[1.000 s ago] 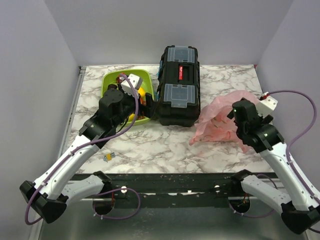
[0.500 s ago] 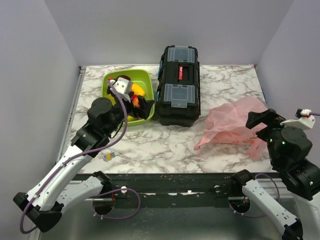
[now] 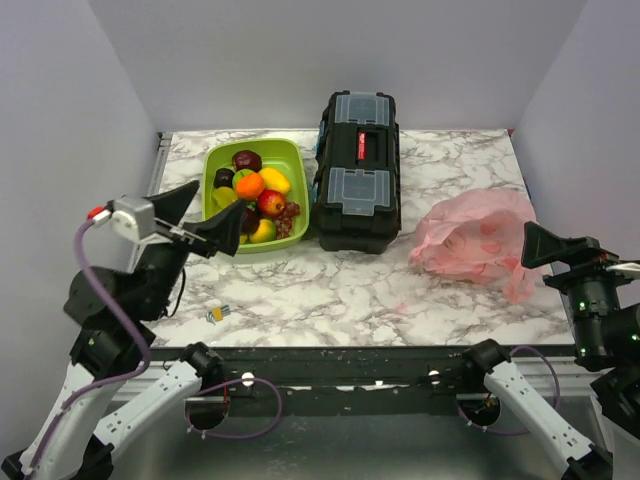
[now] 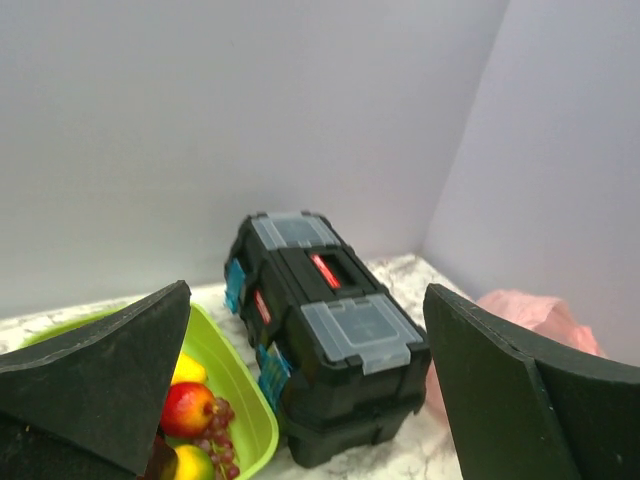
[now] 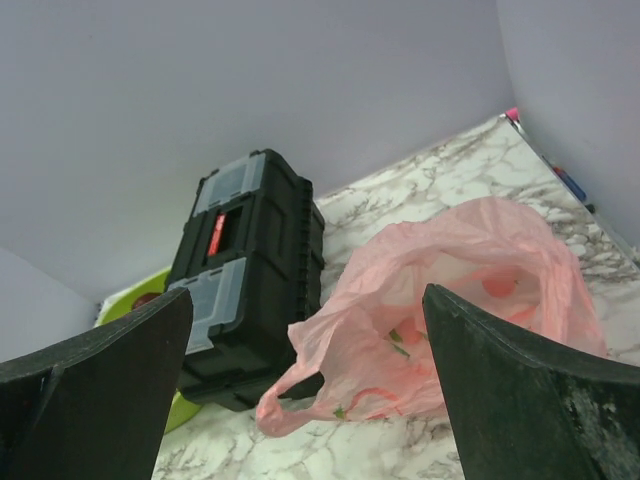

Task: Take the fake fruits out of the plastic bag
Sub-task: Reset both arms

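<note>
The fake fruits lie in a lime-green tray (image 3: 216, 162): an orange (image 3: 249, 185), a red-yellow apple (image 3: 270, 203), a dark red grape bunch (image 3: 290, 217) and a yellow-green fruit (image 3: 262, 231). The apple (image 4: 187, 408) and grapes (image 4: 215, 440) also show in the left wrist view. The pink plastic bag (image 3: 470, 240) lies crumpled on the table at the right, its mouth towards the front. Red and green marks show through it; I cannot tell what they are. My left gripper (image 3: 200, 222) is open and empty, raised near the tray. My right gripper (image 3: 560, 250) is open and empty, raised right of the bag.
A black toolbox (image 3: 357, 170) stands between tray and bag, lid shut. The tray also holds a dark maroon apple (image 3: 246, 160) and a yellow oval fruit (image 3: 275, 180). A small yellow item (image 3: 216, 314) lies near the table's front left. Grey walls enclose the table.
Both arms have pulled back and up. The left gripper left the tray, uncovering the fruits. The right gripper came off the bag, which has settled on the table.
</note>
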